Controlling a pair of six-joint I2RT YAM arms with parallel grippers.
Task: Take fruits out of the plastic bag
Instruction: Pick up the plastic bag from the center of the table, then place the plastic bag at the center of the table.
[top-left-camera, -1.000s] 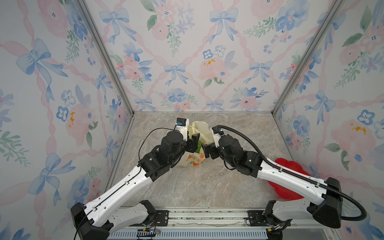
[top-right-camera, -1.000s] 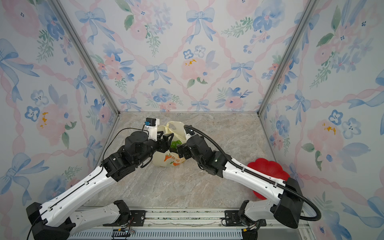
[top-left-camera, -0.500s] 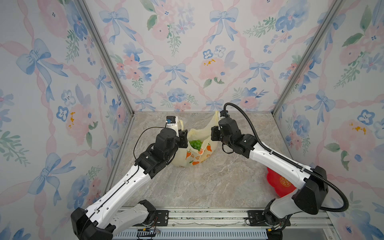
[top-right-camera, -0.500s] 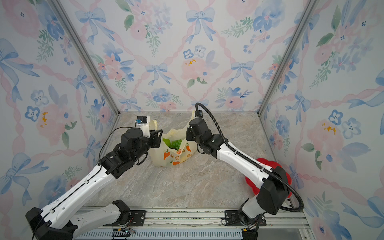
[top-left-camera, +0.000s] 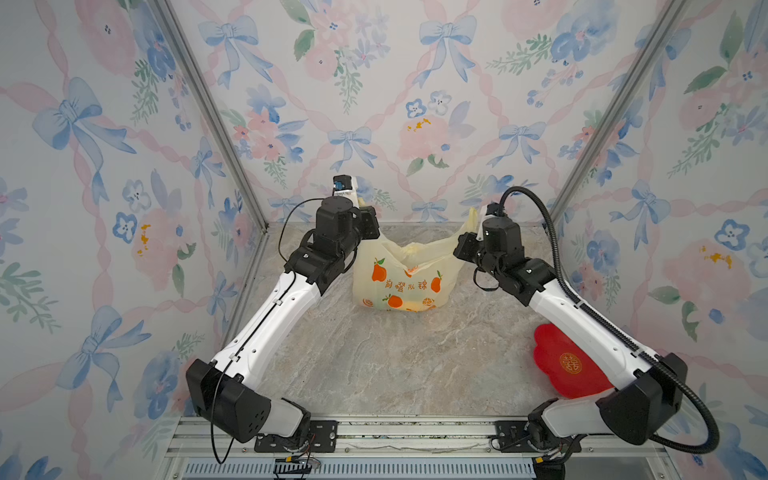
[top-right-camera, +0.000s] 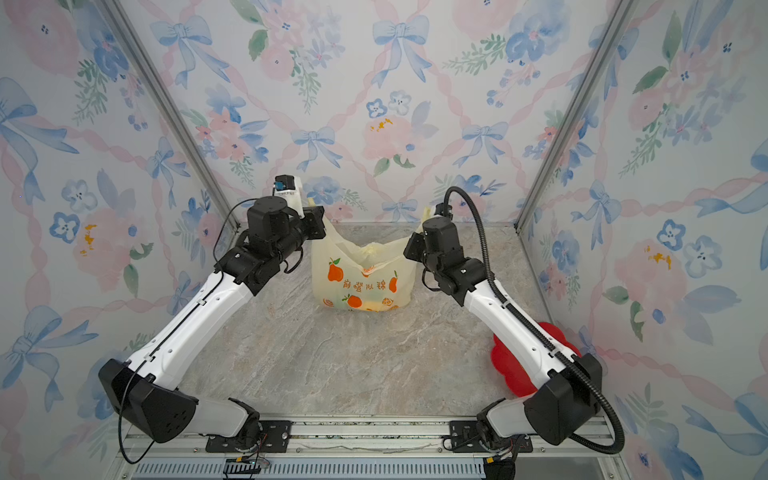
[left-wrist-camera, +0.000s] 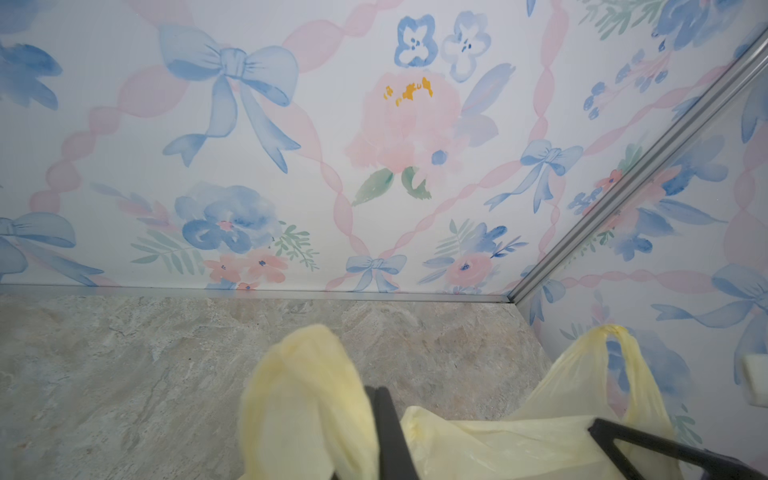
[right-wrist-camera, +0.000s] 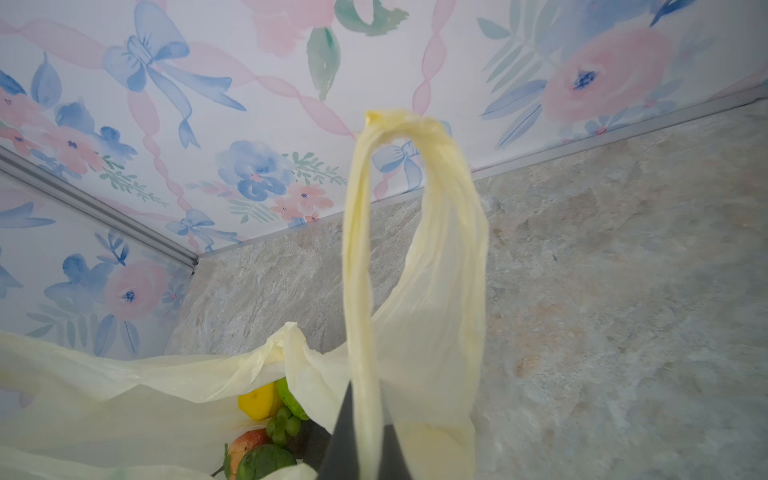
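Observation:
The plastic bag (top-left-camera: 401, 278) (top-right-camera: 361, 278) stands at the back middle of the table in both top views, pale yellow with printed oranges, its mouth stretched between my two grippers. My left gripper (top-left-camera: 365, 220) (left-wrist-camera: 378, 399) is shut on the bag's left loop handle (left-wrist-camera: 307, 395). On the opposite side, my right gripper (top-left-camera: 471, 237) (right-wrist-camera: 361, 415) is shut on the other handle (right-wrist-camera: 415, 249), which stands up as a tall loop. Fruits show inside the mouth in the right wrist view: a yellow lemon (right-wrist-camera: 257, 401), green grapes (right-wrist-camera: 284, 424) and a bumpy green round fruit (right-wrist-camera: 266, 461).
A red flower-shaped plate (top-left-camera: 565, 361) (top-right-camera: 511, 365) lies at the right front, partly under my right arm. Flowered walls close the table in on the left, back and right. The bag stands close to the back wall.
Both grippers have shut on the bag's handles and drawn apart, left arm leftward and right arm rightward. The bag now stands taller with its mouth pulled wide.

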